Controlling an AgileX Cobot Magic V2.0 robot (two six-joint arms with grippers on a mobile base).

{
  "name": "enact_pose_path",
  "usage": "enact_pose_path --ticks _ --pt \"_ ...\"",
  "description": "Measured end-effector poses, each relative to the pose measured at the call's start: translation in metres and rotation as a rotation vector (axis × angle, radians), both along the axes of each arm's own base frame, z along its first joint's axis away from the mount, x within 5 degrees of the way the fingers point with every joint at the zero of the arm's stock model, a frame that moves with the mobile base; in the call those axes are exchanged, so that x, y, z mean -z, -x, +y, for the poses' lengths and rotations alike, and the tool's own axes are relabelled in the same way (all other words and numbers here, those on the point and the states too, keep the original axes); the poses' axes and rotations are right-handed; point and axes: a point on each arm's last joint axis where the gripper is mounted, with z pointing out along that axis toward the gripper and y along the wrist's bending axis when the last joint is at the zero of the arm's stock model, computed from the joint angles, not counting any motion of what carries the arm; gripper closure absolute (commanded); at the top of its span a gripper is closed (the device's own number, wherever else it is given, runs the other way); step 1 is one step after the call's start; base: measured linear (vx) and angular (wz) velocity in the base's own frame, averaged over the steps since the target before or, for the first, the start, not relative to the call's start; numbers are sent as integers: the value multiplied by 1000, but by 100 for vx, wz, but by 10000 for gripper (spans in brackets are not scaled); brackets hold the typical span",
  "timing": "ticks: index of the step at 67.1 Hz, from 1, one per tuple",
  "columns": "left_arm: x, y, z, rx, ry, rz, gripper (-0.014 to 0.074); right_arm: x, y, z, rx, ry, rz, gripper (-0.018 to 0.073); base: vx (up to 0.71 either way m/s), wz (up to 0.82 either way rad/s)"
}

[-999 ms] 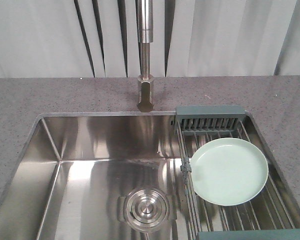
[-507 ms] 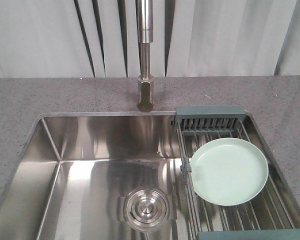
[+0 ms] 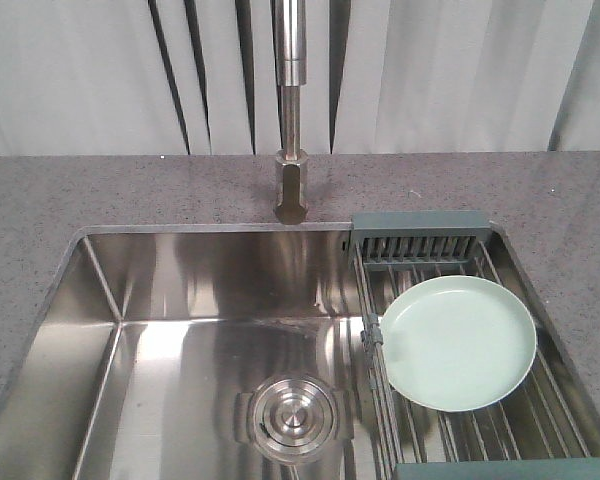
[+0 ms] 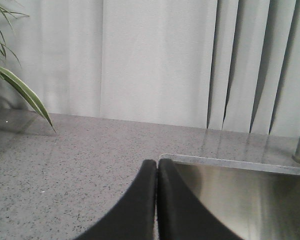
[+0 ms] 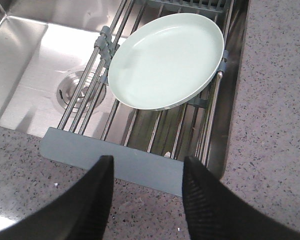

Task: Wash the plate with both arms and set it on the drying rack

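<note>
L hand closed, fingers pressed together, holding nothing, above the grey surface by the sink corner. R hand open, empty, over drying rack near edge. Plate lies on rack rods, right of basin.

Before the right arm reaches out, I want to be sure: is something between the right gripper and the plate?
Nothing visible blocks it. The open right gripper hangs above the counter edge; only the rack frame and bare rods lie before the plate.

Pale pleated curtain behind a grey speckled countertop; striped plant leaves at left.
</note>
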Motion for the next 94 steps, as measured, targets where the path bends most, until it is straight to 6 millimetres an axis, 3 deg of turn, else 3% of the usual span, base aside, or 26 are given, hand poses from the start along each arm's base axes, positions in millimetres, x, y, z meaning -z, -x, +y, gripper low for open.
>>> enact_pose_path --ticks 33,48,69,85,94 --pt "0 0 0 0 0 0 603 2 3 0 0 -1 -8 244 0 0" --pt "0 0 0 0 0 0 603 31 12 -4 18 10 1 249 0 0" --pt "0 0 0 0 0 0 603 41 11 -13 183 -49 -423 277 0 0" --pt "0 0 0 0 0 0 603 79 8 -17 246 -59 -594 314 0 0" --pt "0 0 0 0 0 0 603 99 8 -18 259 -63 -648 388 0 0"
